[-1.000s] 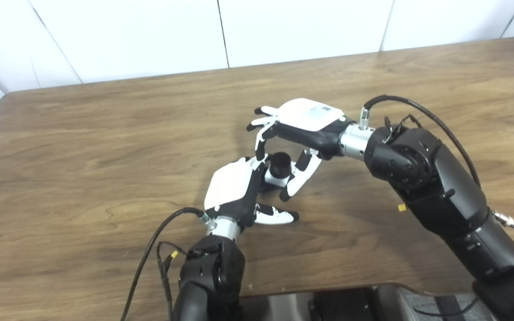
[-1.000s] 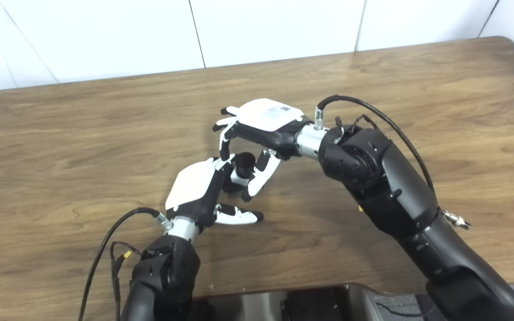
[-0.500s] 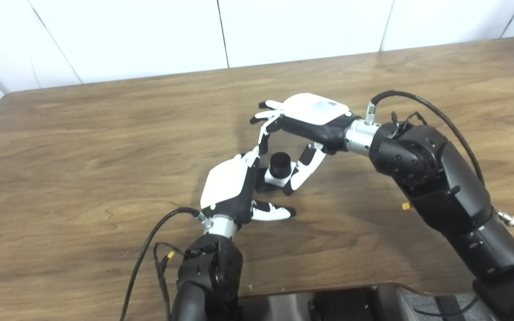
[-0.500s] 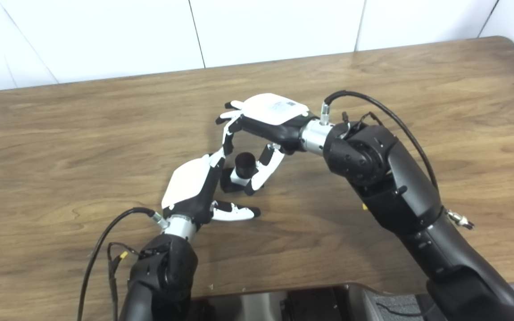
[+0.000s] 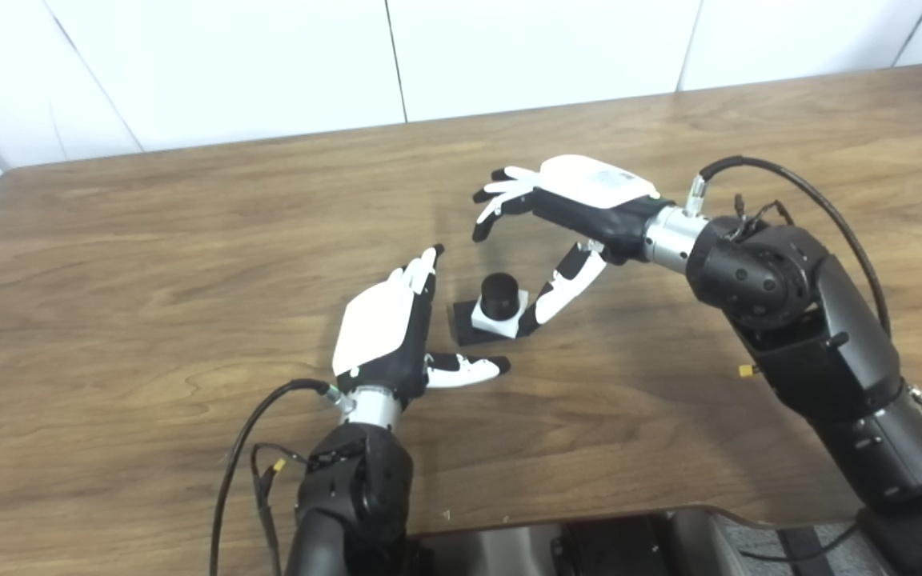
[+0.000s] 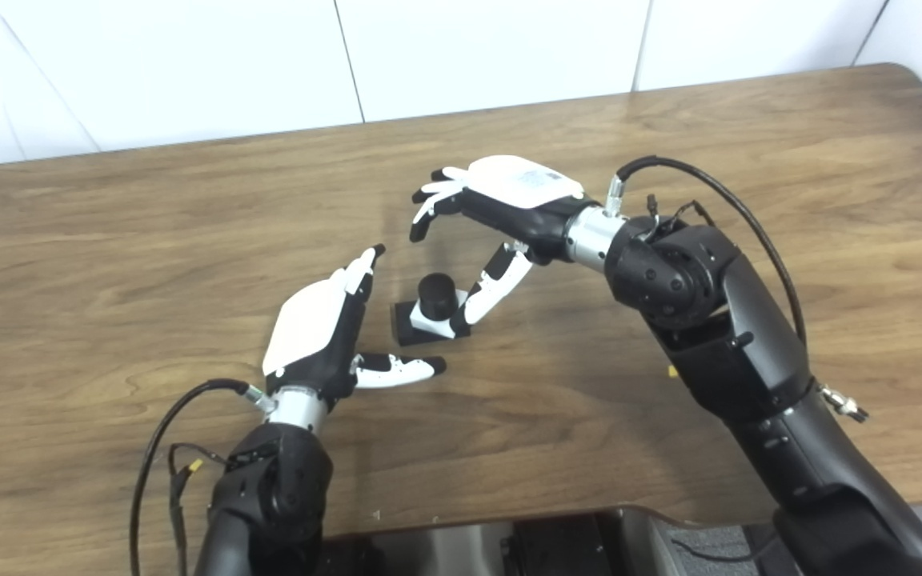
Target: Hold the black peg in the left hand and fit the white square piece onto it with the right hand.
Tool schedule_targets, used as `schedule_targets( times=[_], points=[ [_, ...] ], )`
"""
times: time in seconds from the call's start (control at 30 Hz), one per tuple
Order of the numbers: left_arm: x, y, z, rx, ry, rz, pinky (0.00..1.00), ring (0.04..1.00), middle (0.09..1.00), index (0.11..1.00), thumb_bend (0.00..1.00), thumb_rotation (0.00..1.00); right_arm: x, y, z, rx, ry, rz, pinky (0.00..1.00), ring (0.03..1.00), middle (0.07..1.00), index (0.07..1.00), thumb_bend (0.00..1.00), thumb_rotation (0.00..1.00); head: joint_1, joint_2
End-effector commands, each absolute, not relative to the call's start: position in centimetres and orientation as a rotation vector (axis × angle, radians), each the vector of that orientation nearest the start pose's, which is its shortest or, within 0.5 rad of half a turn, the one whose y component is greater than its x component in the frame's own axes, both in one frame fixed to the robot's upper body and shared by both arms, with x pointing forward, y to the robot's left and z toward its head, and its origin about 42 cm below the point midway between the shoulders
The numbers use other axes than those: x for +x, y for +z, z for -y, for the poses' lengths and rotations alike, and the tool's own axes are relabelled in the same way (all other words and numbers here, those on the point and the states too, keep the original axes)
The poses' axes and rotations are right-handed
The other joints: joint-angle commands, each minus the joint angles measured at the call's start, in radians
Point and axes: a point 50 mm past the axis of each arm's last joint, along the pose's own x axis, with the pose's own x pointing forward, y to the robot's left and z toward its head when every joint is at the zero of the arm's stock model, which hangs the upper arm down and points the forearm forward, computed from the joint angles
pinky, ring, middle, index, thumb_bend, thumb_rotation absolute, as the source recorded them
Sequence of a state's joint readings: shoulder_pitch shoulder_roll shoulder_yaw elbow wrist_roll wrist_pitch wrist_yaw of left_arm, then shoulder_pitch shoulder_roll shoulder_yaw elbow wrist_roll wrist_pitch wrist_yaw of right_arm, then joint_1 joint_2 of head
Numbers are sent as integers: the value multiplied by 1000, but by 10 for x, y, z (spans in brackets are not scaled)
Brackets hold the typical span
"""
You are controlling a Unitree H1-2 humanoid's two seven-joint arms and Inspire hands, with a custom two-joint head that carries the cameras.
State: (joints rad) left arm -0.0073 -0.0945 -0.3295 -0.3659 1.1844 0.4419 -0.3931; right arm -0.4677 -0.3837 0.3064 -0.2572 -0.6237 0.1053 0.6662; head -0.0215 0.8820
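Near frame centre, the peg is black, ringed by the white square piece above a black base; the table is brown with dark wood grain; both the left hand and the right hand have white backs, black palms, black-tipped fingers; the wall across the top is white

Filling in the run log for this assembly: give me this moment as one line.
left hand: open | right hand: open | white square piece: seated on black peg | assembly: standing on wooden table, unheld
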Motion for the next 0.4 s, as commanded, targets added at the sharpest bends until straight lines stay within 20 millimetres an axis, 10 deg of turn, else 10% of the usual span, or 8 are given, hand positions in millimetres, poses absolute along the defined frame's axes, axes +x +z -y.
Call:
schedule_targets(
  times=[0.0, 0.37],
  points=[
    [266, 180, -127, 1014, -147, -85, 820, 965, 971, 995, 969, 389, 368, 283, 193, -1200, 645, 387, 891, 979, 912, 751, 1000, 359, -1, 1],
    [265, 175, -166, 840, -100, -94, 829, 983, 999, 1000, 918, 476, 354, 264, 213, -1107, 592, 289, 862, 980, 937, 863, 964, 459, -12, -2]
  ],
)
